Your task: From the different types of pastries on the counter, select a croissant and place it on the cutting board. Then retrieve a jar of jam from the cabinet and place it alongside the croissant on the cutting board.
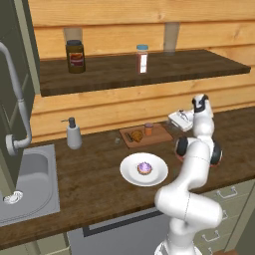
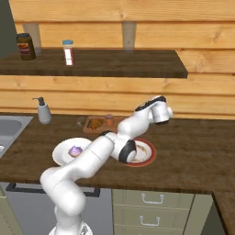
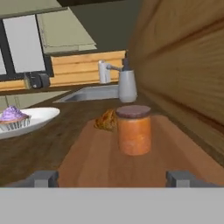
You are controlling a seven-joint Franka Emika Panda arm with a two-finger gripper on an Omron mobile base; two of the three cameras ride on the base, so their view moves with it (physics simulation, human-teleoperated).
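The jam jar (image 3: 134, 130), orange with a dark lid, stands upright on the wooden cutting board (image 3: 87, 162). Just behind it, touching or nearly so, lies the brown croissant (image 3: 106, 120). My gripper (image 3: 111, 179) is open, its fingertips (image 3: 43, 178) spread wide over the board's near end. The jar stands clear ahead of them and nothing is held. From the left base view, the jar (image 1: 148, 129) and croissant (image 1: 135, 135) sit on the board (image 1: 159, 137), with my gripper (image 1: 179, 119) off its right end. The right base view shows the jar (image 2: 109, 120) and croissant (image 2: 96, 123).
A white plate (image 1: 130, 172) with a purple cupcake (image 1: 145, 168) sits in front of the board. A red-rimmed plate (image 2: 146, 153) lies under my arm. A soap dispenser (image 1: 73, 133) and sink (image 1: 27, 184) are to the left. The shelf above carries a dark jar (image 1: 75, 56) and a bottle (image 1: 142, 59).
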